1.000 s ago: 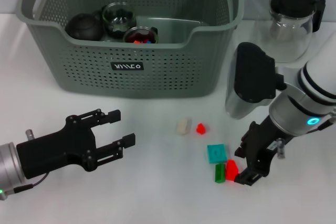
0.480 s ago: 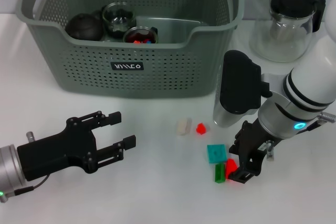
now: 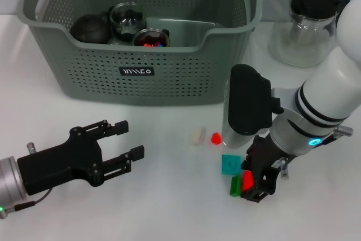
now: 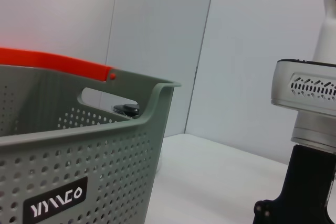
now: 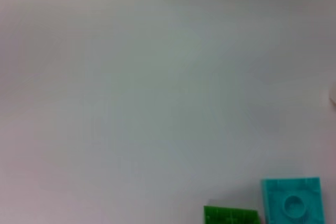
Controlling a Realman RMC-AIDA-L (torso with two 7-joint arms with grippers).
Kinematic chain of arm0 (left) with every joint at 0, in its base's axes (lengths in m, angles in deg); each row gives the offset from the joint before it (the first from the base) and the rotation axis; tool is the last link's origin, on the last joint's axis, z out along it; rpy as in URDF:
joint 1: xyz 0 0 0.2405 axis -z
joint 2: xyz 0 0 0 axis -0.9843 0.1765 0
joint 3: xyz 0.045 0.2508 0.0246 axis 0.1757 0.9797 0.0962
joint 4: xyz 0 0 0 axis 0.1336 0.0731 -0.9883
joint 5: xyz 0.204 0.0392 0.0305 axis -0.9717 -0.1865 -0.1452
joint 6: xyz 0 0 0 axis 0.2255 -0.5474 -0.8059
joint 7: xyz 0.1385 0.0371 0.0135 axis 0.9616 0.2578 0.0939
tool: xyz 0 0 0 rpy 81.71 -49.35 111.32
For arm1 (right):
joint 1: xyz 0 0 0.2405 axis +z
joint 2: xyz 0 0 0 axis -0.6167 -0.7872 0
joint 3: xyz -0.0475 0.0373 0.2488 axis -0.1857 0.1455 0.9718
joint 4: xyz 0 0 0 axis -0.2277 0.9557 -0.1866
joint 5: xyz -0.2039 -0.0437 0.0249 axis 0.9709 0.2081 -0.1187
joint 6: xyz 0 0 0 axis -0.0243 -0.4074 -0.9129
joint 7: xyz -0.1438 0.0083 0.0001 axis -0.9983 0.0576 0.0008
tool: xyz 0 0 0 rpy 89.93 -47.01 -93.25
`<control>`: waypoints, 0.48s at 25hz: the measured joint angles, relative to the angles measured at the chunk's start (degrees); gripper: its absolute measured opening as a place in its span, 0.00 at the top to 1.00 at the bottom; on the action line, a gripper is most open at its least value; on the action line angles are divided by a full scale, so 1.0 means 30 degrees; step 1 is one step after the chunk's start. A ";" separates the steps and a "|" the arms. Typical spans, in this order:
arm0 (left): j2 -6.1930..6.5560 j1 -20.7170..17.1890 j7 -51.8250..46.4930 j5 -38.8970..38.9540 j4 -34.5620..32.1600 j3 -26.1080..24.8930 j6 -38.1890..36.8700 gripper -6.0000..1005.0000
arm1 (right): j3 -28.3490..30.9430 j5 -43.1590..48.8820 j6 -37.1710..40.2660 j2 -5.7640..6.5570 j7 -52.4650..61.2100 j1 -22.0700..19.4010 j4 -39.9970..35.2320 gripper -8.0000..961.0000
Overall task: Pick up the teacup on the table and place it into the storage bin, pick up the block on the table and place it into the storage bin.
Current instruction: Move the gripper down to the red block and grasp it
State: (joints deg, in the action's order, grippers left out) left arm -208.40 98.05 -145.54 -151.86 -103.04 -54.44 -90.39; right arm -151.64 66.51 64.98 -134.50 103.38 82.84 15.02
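Right gripper (image 3: 252,185) part open around red block (image 3: 247,180), front-right of storage bin (image 3: 141,71), touching green block (image 3: 235,185); once clamped, lift straight up before swinging binward; left gripper (image 3: 125,139) spread open, parked front-left.

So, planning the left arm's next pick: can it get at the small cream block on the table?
Probably yes. The left gripper is open over bare table, and nothing lies between it and the cream block; the right gripper works farther off, at the red block.
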 joint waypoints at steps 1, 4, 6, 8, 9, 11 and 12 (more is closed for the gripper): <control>0.0000 -0.0006 0.0000 0.0000 0.0005 -0.0002 0.0002 0.34 | -0.0039 -0.0001 -0.0033 -0.0001 0.0001 0.0012 0.0000 0.34; 0.0000 -0.0017 0.0000 0.0001 0.0013 -0.0006 0.0004 0.34 | -0.0061 -0.0008 -0.0115 0.0000 0.0019 0.0054 0.0001 0.34; 0.0000 -0.0016 0.0000 0.0001 0.0018 -0.0070 0.0004 0.34 | -0.0104 -0.0017 -0.0116 0.0000 0.0029 0.0073 0.0001 0.34; 0.0000 -0.0013 0.0000 0.0001 0.0020 -0.0236 0.0004 0.34 | -0.0222 -0.0019 -0.0103 -0.0001 0.0058 0.0080 0.0001 0.34; 0.0000 -0.0011 -0.0001 0.0001 0.0023 -0.0320 0.0005 0.34 | -0.0304 -0.0019 -0.0100 0.0000 0.0094 0.0080 0.0001 0.34; 0.0000 -0.0009 -0.0001 0.0000 0.0039 -0.0440 0.0004 0.34 | -0.0496 -0.0010 -0.0104 0.0000 0.0247 0.0076 0.0001 0.34; 0.0000 -0.0008 0.0000 0.0001 0.0048 -0.0474 0.0005 0.34 | -0.0560 0.0005 -0.0114 -0.0001 0.0308 0.0071 0.0005 0.34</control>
State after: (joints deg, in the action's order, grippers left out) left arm -208.40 98.03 -145.54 -151.86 -102.90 -55.87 -90.37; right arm -153.32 66.52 64.64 -134.50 104.30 83.05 15.04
